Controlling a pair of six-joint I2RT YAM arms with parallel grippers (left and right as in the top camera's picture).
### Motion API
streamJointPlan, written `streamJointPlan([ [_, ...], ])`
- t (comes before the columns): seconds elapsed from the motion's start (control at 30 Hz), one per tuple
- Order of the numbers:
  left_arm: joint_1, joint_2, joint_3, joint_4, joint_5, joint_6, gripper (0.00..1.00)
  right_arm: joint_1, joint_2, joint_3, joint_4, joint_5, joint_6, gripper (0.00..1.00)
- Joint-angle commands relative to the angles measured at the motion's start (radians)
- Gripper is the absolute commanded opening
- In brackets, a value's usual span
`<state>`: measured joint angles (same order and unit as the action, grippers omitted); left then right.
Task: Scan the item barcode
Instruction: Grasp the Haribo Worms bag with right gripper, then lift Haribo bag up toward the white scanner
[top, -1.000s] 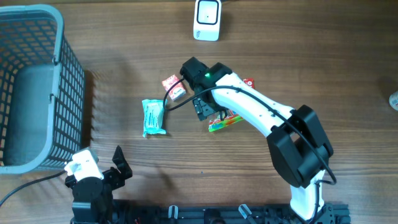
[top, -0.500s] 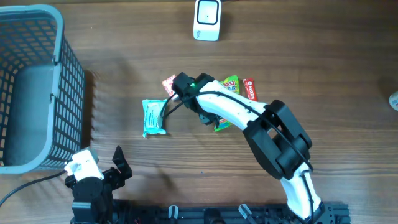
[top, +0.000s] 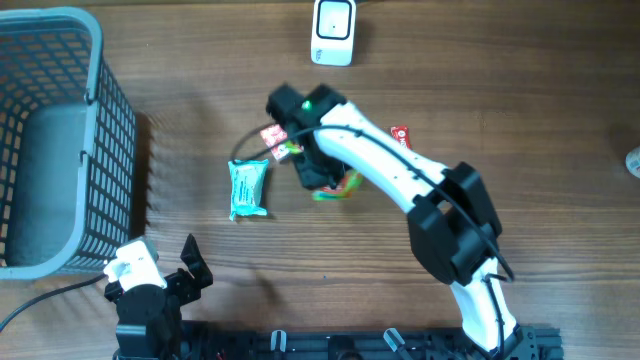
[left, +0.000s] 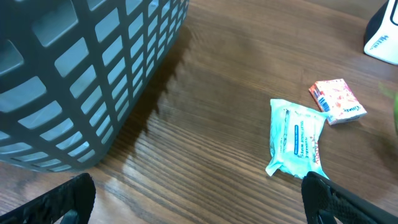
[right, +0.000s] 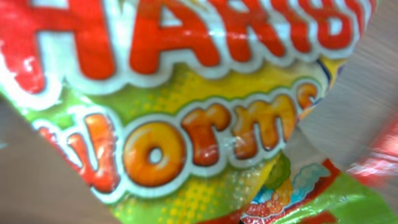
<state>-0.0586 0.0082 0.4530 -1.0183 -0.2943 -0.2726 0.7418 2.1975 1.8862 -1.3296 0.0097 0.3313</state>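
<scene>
Haribo worms bag (top: 340, 188) sits directly beneath the right gripper (top: 316, 172), near the centre of the table (top: 520, 90). Only its green-and-orange edge shows past the gripper body in the overhead view. In the right wrist view the bag (right: 186, 124) fills the frame, lettering towards the lens. The right gripper's jaws are pressed together on the bag.

- Scanner (top: 333, 30): upright at the far table edge, well apart from the bag.
- Small carton (top: 275, 135): just beside the right gripper.
- Wipes packet (top: 246, 188): to the gripper's left.
- Red bar (top: 400, 135): to the arm's right.

Left gripper (left: 199, 202) hangs near the basket (top: 100, 60), fingers fully spread and holding nothing.
</scene>
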Motion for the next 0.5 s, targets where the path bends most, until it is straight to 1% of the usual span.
streamJointPlan([
  [0.0, 0.004, -0.003, -0.004, 0.001, -0.010, -0.005, 1.00, -0.065, -0.086, 0.096, -0.058, -0.628, -0.124, 0.04],
  [0.07, 0.004, -0.003, -0.004, 0.001, -0.010, -0.005, 1.00, -0.092, -0.088, 0.096, -0.104, -0.728, -0.150, 0.04],
  [0.17, 0.004, -0.003, -0.004, 0.001, -0.010, -0.005, 1.00, -0.127, -0.088, 0.085, -0.190, -0.874, -0.153, 0.05],
  [0.23, 0.004, -0.003, -0.004, 0.001, -0.010, -0.005, 1.00, -0.140, -0.088, 0.085, -0.225, -0.975, -0.186, 0.04],
  [0.4, 0.004, -0.003, -0.004, 0.001, -0.010, -0.005, 1.00, -0.157, -0.088, 0.085, -0.207, -1.228, -0.210, 0.04],
  [0.47, 0.004, -0.003, -0.004, 0.001, -0.010, -0.005, 1.00, -0.158, -0.088, 0.085, -0.167, -1.326, -0.276, 0.04],
])
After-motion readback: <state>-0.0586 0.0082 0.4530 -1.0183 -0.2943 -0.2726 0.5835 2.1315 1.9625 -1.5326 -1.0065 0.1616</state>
